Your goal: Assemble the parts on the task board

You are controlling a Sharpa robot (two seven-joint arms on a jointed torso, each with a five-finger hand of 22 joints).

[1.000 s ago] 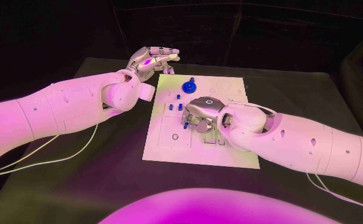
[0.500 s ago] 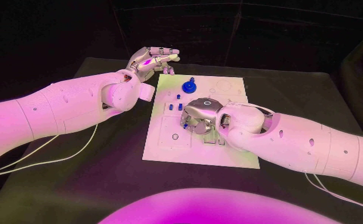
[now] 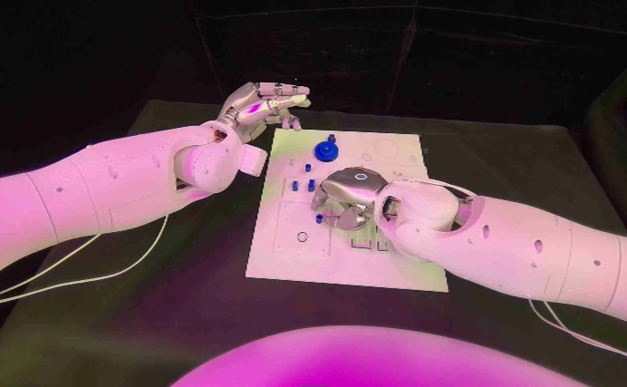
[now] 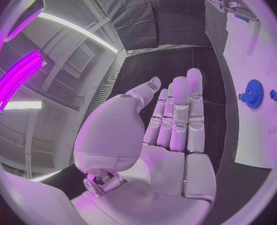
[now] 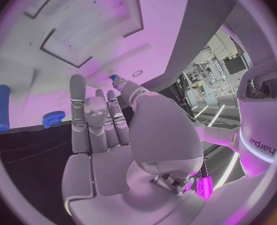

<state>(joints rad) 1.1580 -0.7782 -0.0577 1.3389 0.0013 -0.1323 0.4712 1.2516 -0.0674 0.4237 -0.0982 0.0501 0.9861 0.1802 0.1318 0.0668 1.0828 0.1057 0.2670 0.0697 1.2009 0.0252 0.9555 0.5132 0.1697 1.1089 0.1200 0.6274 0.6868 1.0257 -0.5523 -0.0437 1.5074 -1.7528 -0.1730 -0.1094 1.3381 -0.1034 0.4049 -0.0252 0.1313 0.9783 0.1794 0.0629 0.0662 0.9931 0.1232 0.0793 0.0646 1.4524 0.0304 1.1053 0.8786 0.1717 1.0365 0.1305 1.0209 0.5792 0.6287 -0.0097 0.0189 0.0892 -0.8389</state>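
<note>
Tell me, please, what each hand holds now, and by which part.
The left hand holds nothing; its fingers are open beyond the board's far corner. The right hand is over the board with a small blue part at its fingertips; whether it grips it cannot be told.

A: What does the right hand (image 3: pixel 346 201) hide in the head view?
B: It covers the centre of the task board (image 3: pixel 294 256), so the fingertips and whatever lies under them cannot be made out; a small blue part (image 3: pixel 320 216) peeks out at its left side, too small to identify.

A: And the right wrist view?
B: A blue piece (image 5: pixel 113 77) sits at a fingertip; whether it is pinched cannot be told.

A: The left wrist view?
B: The blue gear (image 4: pixel 254 93) is clear, but the board is cut off by the circle's right rim.
</note>
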